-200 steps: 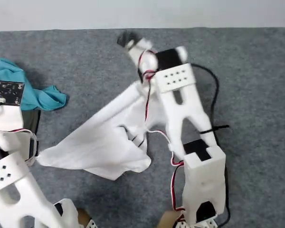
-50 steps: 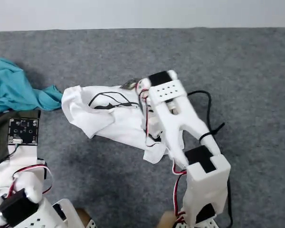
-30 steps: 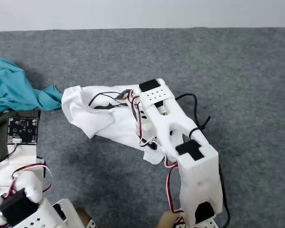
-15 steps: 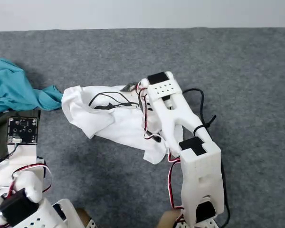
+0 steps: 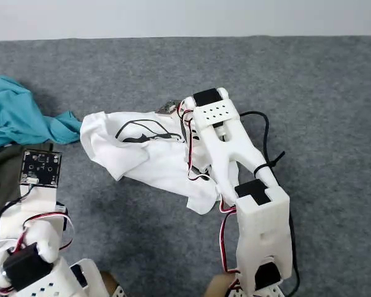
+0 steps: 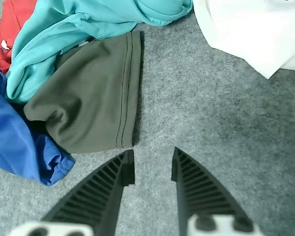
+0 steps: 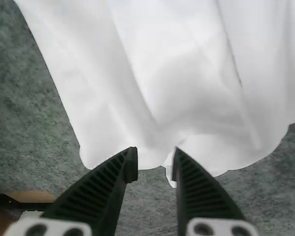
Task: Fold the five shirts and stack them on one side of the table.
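A white shirt point(image 5: 142, 154) with a black line drawing lies crumpled mid-table. My right arm point(image 5: 226, 142) stretches over it. In the right wrist view my right gripper point(image 7: 152, 164) hangs open just above the white shirt's point(image 7: 177, 78) rounded edge, with nothing between its fingers. My left arm point(image 5: 42, 168) is at the near left. Its left gripper point(image 6: 150, 167) is open over bare carpet, beside an olive shirt point(image 6: 88, 98). Teal point(image 6: 88, 24), blue point(image 6: 14, 142) and red point(image 6: 12, 19) shirts are heaped beyond that. A corner of the white shirt point(image 6: 255, 34) also shows there.
The grey carpeted table point(image 5: 321, 111) is open to the right of my right arm and along the back. The teal shirt point(image 5: 18, 120) and olive shirt point(image 5: 3, 167) sit at the left edge. A black cable point(image 5: 266, 154) loops beside the right arm.
Earlier only my right gripper held the white shirt stretched out; now it lies bunched and let go. In the last second the right arm swung slightly right and the left wrist shifted right.
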Controlling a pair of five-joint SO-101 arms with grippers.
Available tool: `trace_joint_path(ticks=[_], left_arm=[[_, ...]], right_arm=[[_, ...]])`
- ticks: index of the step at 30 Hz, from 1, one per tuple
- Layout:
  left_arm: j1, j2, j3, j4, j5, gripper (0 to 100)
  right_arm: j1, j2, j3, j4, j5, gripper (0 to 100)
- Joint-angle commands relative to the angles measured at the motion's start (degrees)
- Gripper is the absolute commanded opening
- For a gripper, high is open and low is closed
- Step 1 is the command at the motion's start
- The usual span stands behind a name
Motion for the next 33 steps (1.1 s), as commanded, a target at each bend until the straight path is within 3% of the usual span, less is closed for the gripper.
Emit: trace_joint_path(ticks=[1, 21, 26, 33], left_arm=[[0.4, -0.3, -0.3, -0.9, -0.4, 14], [0.6, -0.3, 0.9, -1.1, -0.4, 14], [0.6, -0.3, 0.9, -1.0, -0.4, 14], [0.6, -0.3, 0.8, -1.2, -0.4, 14]], right_arm=[[0.2, -4.2, -2.8, 2.2, -1.8, 18.2], [-1.8, 8.0, -3.2, 0.7, -1.1, 18.0], [-0.9, 6.1, -4.3, 1.0, 1.5, 9.6], [0.3, -0.9, -5.5, 2.2, 4.7, 6.2]])
